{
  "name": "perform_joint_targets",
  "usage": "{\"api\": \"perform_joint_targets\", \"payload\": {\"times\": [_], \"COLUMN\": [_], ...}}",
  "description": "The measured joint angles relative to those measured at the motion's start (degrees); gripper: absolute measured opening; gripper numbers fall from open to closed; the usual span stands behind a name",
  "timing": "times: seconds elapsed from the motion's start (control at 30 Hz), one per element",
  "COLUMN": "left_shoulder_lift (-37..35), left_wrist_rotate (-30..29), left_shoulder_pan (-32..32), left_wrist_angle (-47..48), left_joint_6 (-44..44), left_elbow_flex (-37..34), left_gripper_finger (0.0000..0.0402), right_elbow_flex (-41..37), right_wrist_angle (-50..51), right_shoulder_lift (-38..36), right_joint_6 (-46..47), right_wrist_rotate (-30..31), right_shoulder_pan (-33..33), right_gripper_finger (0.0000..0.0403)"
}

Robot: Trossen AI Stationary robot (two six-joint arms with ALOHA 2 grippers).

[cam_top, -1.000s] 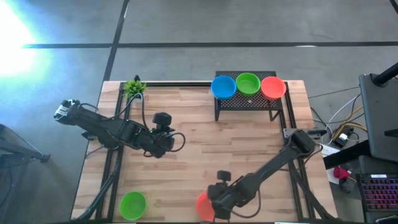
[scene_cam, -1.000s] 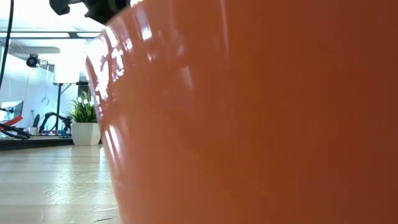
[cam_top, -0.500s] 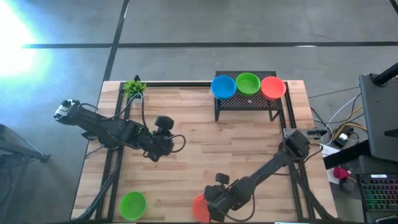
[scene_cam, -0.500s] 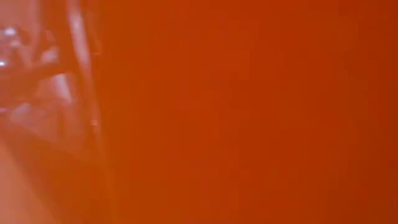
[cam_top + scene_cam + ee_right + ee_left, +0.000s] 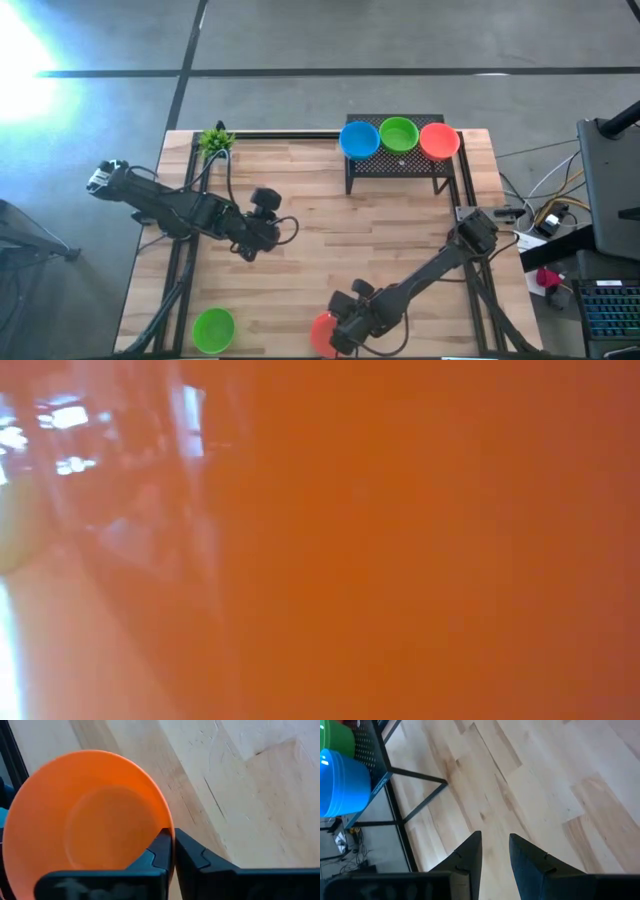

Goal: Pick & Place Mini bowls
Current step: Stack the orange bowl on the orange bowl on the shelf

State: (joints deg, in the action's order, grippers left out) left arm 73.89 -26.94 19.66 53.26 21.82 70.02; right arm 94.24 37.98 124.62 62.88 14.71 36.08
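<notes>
An orange-red mini bowl point(image 5: 320, 333) sits near the table's near edge, and my right gripper point(image 5: 337, 333) is shut on it. The bowl shows open toward the camera in the right wrist view point(image 5: 85, 820) and fills the low view point(image 5: 400, 560). A green mini bowl point(image 5: 213, 328) rests on the table at the near left. Blue point(image 5: 359, 140), green point(image 5: 398, 132) and red point(image 5: 439, 140) mini bowls sit on a black rack point(image 5: 395, 168) at the far edge. My left gripper point(image 5: 272, 228) hovers over the table's middle, narrowly open and empty point(image 5: 495, 837). My right gripper pinches the orange-red bowl's rim point(image 5: 169, 822) between its two fingers, one finger point(image 5: 159, 847) inside the bowl and the other point(image 5: 197, 855) outside. The fingers come from the table's right side. Whether the bowl rests on the table I cannot tell.
A small leafy green plant point(image 5: 215, 140) stands at the far left corner. The rack's legs point(image 5: 415, 772) stand on the wood near my left gripper's view. Bare wooden table lies between the two arms. The orange-red bowl is close to the near edge.
My right gripper has come down a little and closed on the orange-red bowl. The bowl has come closer to the low camera and now fills its view. My left gripper has barely shifted.
</notes>
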Motion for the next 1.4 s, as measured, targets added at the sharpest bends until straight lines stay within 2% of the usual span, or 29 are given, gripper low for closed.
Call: {"api": "perform_joint_targets", "payload": {"times": [0.2, 0.4, 0.97, 1.17, 1.4], "left_shoulder_lift": [0.00, 0.00, -0.42, -2.83, -7.92], "left_wrist_rotate": [0.51, 0.54, 0.56, 0.58, 1.92], "left_shoulder_pan": [0.00, 0.00, -0.04, 0.01, 0.04], "left_wrist_angle": [-1.49, -2.26, -2.24, -2.20, -1.63], "left_joint_6": [0.91, 1.84, 1.08, 0.10, -0.96], "left_elbow_flex": [0.00, 0.00, 0.02, 0.02, 0.04], "left_gripper_finger": [0.0098, 0.0098, 0.0098, 0.0098, 0.0098], "right_elbow_flex": [0.77, 5.45, 24.12, 27.55, 27.45], "right_wrist_angle": [0.31, 1.85, 30.62, 33.90, 37.03], "right_shoulder_lift": [-0.11, -0.54, -1.14, -2.23, -5.77], "right_joint_6": [0.43, -1.84, -6.23, -6.11, -5.89], "right_wrist_rotate": [0.31, 1.80, 3.89, 4.00, 5.35], "right_shoulder_pan": [-0.03, -0.31, -3.52, -5.64, -8.65], "right_gripper_finger": [0.0009, 0.0008, 0.0008, 0.0008, 0.0008]}}
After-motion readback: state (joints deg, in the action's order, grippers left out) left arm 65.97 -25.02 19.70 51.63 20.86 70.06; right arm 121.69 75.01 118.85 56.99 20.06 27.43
